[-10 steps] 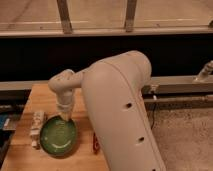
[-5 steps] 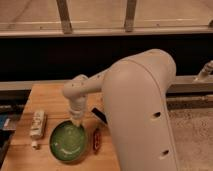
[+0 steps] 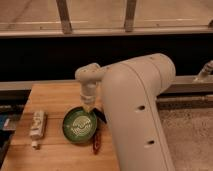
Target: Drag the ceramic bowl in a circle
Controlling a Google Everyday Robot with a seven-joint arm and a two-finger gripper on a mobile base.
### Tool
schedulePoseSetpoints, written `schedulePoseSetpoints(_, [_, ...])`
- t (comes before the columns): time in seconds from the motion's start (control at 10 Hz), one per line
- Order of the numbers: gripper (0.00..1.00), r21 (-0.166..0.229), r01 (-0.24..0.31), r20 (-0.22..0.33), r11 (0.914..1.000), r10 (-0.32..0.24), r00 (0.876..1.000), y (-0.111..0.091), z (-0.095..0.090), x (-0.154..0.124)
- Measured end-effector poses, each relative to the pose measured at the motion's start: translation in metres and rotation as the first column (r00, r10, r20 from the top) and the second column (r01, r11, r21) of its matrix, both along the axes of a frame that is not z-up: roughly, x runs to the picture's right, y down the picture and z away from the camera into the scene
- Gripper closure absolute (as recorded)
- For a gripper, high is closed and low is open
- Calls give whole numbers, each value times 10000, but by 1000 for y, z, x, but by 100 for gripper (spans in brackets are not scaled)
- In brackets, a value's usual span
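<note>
I see one ceramic bowl [image 3: 80, 125] on the wooden table [image 3: 50, 97]. It is round and green with a darker rim. It sits near the middle of the table, well back from the front edge. Inside it I see a pale, shiny pattern; I cannot tell if that is food or just light.

The gripper [image 3: 88, 107] points down at the back rim of the bowl, at its far right side. It seems to touch the rim there.

Left of the bowl lies one whitish bottle [image 3: 37, 125] on its side, apart from the bowl. Just right of the bowl lies one thin red thing [image 3: 96, 142]. My big white arm [image 3: 137, 110] covers the right part of the table.

Half a second ago the bowl sat more to the left and nearer the front. Now it is farther right and a bit farther back, and the gripper went with it. The bottle stayed put.
</note>
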State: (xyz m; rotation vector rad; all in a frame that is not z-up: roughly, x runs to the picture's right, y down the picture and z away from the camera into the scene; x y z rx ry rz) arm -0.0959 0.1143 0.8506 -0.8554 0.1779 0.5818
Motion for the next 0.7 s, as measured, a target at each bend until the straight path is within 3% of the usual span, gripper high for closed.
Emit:
schedulePoseSetpoints(0.3, [100, -46, 390, 461, 9992, -387, 9982, -25, 25, -33])
schedulePoseSetpoints(0.5, [100, -49, 702, 1049, 9975, -693, 9921, -25, 23, -56])
schedulePoseSetpoints(0.7, [100, -31, 826, 1843, 9966, -806, 9796, -10, 8, -90])
